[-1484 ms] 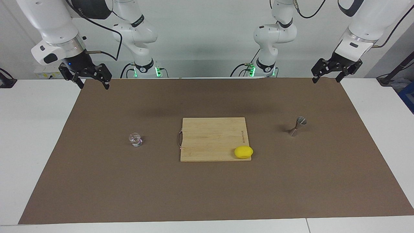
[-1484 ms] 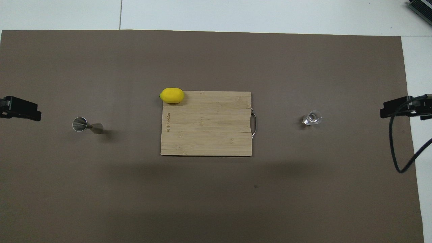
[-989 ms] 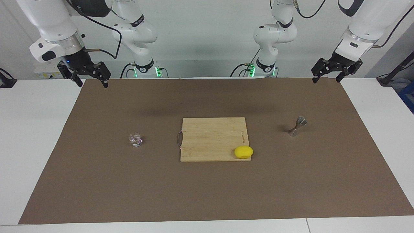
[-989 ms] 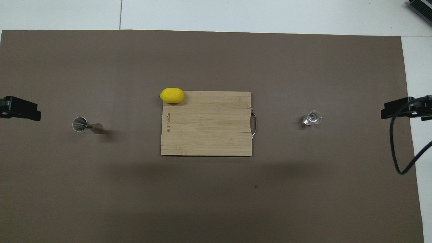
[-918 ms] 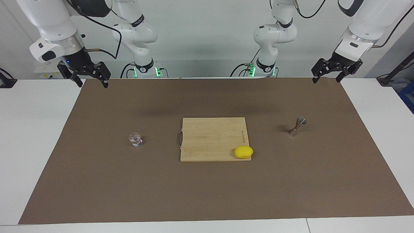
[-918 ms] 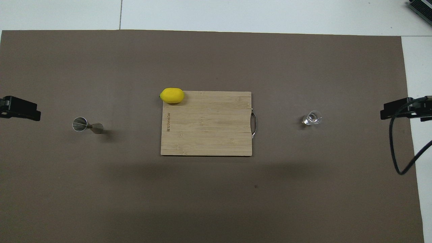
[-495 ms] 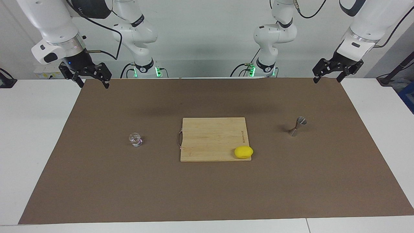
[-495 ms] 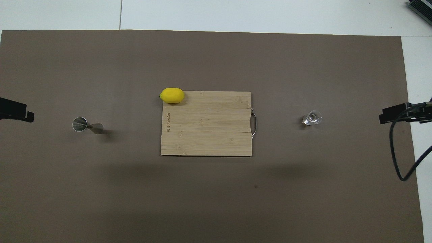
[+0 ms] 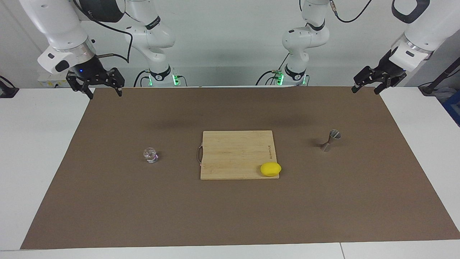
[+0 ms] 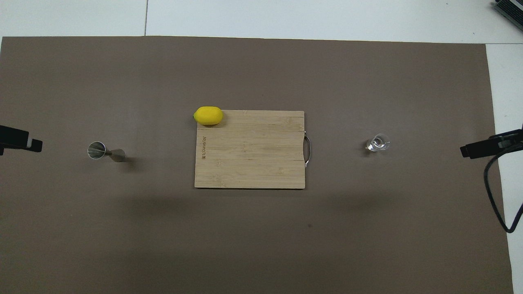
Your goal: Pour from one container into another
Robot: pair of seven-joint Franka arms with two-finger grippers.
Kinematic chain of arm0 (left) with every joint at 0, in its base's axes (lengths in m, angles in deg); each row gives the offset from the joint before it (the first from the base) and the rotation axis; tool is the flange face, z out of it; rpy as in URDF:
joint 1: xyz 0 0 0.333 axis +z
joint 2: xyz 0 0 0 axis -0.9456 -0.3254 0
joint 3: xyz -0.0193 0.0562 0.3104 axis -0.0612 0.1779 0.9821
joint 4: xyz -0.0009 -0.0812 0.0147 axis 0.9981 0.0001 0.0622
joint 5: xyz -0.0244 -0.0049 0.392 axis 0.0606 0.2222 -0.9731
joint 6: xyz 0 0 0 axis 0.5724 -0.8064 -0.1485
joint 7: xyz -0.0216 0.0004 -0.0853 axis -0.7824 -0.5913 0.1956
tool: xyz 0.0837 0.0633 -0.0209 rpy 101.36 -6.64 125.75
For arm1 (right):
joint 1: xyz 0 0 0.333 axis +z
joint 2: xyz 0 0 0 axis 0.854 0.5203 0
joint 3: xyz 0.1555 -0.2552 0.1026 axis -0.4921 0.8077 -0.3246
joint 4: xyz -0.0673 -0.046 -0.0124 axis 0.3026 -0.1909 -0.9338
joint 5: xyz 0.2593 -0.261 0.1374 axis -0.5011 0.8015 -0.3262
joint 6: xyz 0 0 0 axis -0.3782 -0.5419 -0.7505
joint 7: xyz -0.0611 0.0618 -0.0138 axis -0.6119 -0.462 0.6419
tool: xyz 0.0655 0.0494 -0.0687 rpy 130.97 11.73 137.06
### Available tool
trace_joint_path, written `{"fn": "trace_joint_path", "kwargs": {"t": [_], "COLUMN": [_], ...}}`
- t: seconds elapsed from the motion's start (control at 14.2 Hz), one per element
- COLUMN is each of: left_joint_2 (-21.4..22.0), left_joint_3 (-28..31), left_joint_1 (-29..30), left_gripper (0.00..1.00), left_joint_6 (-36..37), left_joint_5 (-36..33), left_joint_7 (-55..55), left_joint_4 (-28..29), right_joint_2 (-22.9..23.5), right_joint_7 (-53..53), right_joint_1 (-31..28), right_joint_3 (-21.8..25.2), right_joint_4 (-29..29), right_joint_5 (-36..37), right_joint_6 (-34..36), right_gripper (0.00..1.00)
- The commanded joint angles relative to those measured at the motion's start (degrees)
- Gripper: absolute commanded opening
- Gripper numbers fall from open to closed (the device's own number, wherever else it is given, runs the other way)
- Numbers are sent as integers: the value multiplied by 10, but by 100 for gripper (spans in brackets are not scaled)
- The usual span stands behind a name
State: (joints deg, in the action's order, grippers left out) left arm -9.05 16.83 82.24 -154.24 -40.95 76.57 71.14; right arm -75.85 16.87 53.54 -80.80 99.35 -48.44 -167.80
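Count: 1 glass cup, 1 steel jigger, 1 lemon, 1 wooden cutting board, 1 brown mat, 2 arms, 2 grippers.

In the overhead view the left pincer shows only as a black tip cut by the frame's left edge. The right pincer is likewise cut by the right edge, its black cable looping out of the frame. A dark object in the upper right corner is cropped beyond recognition. Whether the small clear glass cup holds any liquid is too small to tell, as is the printed mark on the pale wooden cutting board. In the facing view both white arms run off the top edge.
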Motion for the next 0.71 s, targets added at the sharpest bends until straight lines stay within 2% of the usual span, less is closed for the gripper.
{"fn": "trace_joint_path", "kwargs": {"t": [0.0, 0.21, 0.35, 0.49, 0.64], "left_joint_2": [10, 12, 14, 16, 19], "left_joint_3": [-4, -4, -4, -4, -4], "left_joint_1": [40, 57, 57, 57, 58], "left_gripper": [100, 100, 100, 100, 100], "left_joint_6": [-16, -17, -16, -17, -17], "left_joint_5": [68, 136, 155, 183, 219], "left_joint_7": [-63, -141, -212, -279, -351], "left_joint_4": [44, 74, 82, 95, 111], "right_joint_2": [-29, -39, -43, -34, -25], "right_joint_7": [82, 204, 273, 364, 432], "right_joint_1": [-17, -40, -53, -82, -109], "right_joint_3": [-4, -3, -3, -2, -2], "right_joint_4": [54, 102, 127, 144, 157], "right_joint_5": [-21, -50, -58, -137, -177], "right_joint_6": [-51, -113, -155, -178, -184], "right_gripper": [100, 100, 100, 100, 100]}}
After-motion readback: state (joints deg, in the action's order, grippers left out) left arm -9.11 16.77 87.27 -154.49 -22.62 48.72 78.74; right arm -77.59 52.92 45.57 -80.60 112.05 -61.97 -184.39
